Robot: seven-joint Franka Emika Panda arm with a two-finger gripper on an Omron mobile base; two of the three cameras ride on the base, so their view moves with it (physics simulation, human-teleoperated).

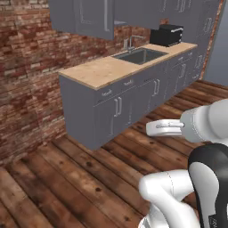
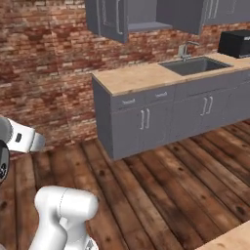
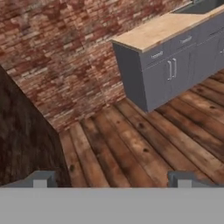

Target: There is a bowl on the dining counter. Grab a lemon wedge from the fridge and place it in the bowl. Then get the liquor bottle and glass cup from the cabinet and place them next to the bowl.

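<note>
Fetching stage, nothing in hand: fingers (image 3: 113,179) standing spread and empty over floorboards, cabinet (image 2: 141,17) hanging open at upper centre above the sink bench (image 2: 146,75), bottle and cup not visible.

A red brick wall (image 1: 26,67) runs behind a narrow wood-topped table (image 1: 104,71) on grey drawer and door units (image 2: 146,122) with slim metal handles. A steel sink (image 1: 139,55) with a tap (image 1: 130,42) is set into the far part of that top. A black appliance (image 1: 167,34) stands on the top just beyond the sink. Dark brown wooden floor planks (image 3: 144,140) spread in front of the units.
</note>
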